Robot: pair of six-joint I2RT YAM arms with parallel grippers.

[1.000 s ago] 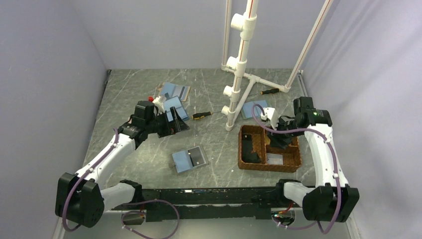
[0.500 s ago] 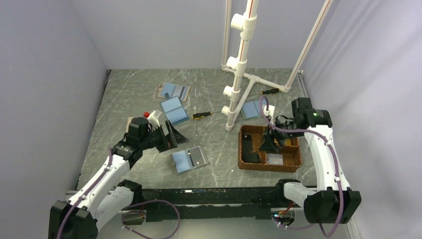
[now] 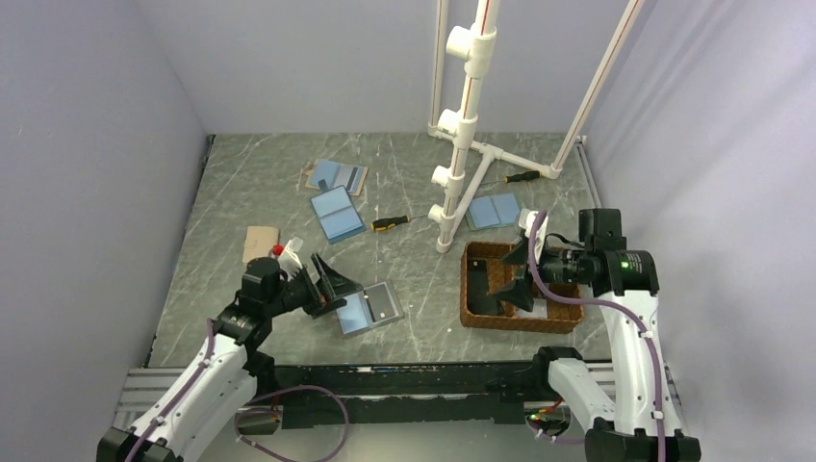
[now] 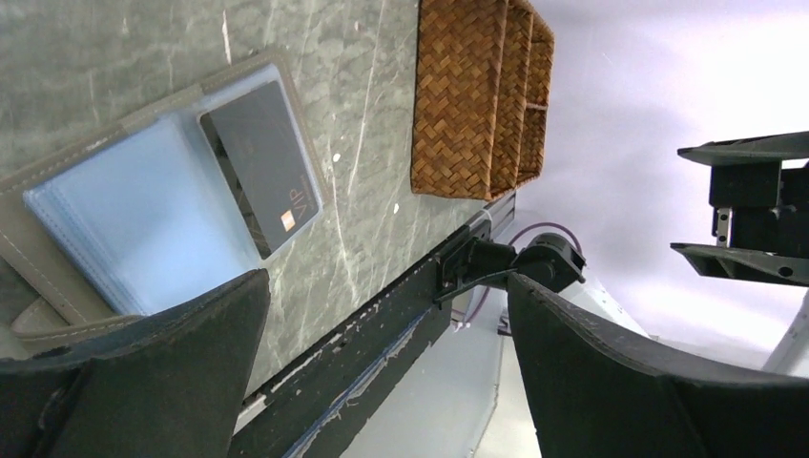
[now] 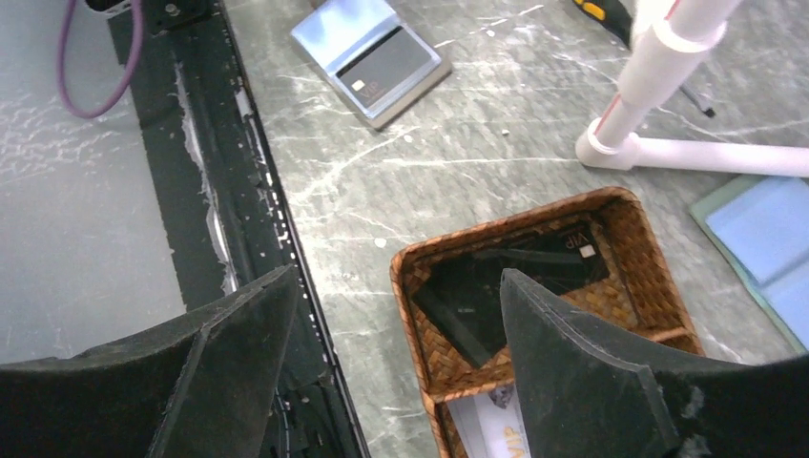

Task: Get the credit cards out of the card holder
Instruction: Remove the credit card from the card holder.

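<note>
The open card holder (image 3: 366,308) lies near the front edge, light blue inside with a tan border. A dark credit card (image 3: 385,303) marked VIP sits in its right leaf, and it also shows in the left wrist view (image 4: 262,167). My left gripper (image 3: 327,284) hovers just left of the holder, open and empty. My right gripper (image 3: 515,274) hangs open above the brown wicker tray (image 3: 470,289) with nothing between its fingers. Dark cards (image 5: 458,296) and a white VIP card (image 5: 496,429) lie inside the tray.
Three more light blue holders lie at the back left (image 3: 337,176), mid left (image 3: 337,214) and behind the tray (image 3: 493,210). A tan flat piece (image 3: 260,243) lies left. Two screwdrivers (image 3: 390,223) (image 3: 522,176) and a white pipe stand (image 3: 462,144) occupy the middle.
My left arm pulled back from the far holder toward the near holder. My right gripper rose from the tray, drew nearer and opened wider.
</note>
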